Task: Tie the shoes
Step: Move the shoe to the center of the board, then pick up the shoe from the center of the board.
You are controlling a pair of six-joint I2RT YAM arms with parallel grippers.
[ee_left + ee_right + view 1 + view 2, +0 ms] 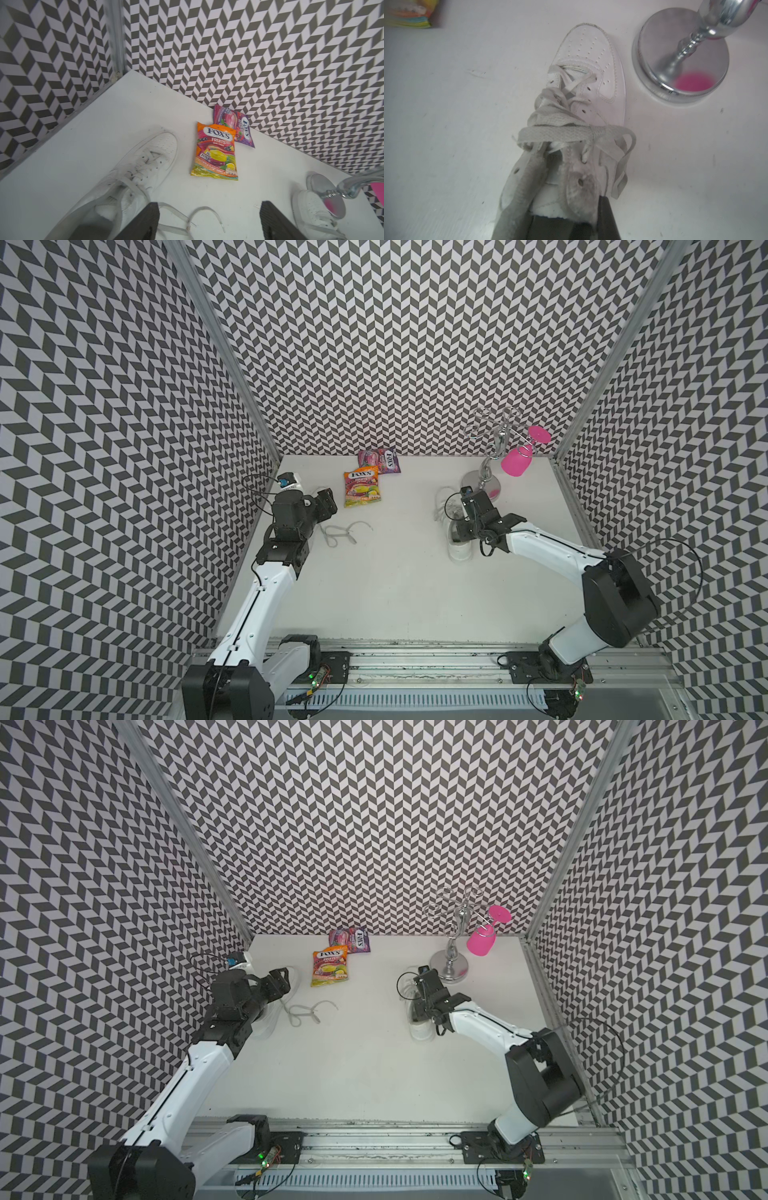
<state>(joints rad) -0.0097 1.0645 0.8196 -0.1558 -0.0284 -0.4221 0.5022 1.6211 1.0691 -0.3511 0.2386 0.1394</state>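
Two white shoes on the white bench [395,593], one by each arm. The left shoe [133,176] lies near the left edge, mostly under the left arm in both top views; from the left wrist view its long axis runs from the heel under the tool toward the toe, which points toward the back edge. Its laces [345,533] are loose, trailing in open curls on the bench toward the middle. The left tool [209,220] hangs over that shoe's heel end with its jaws wide apart, nothing between them. The right shoe [591,83] sits toward the back-right part of the bench, long axis front to back, toe toward the back edge, just beside the round base of a chrome stand [681,56]; whether they touch I cannot tell. Its laces [571,133] are bunched across the tongue in a loose loop. The right tool [564,226] is down at the shoe's collar, jaws closed; a grey lace strand runs into them. A pink glass [519,458] hangs from the stand. Two candy bags [362,487] lie near the back edge.
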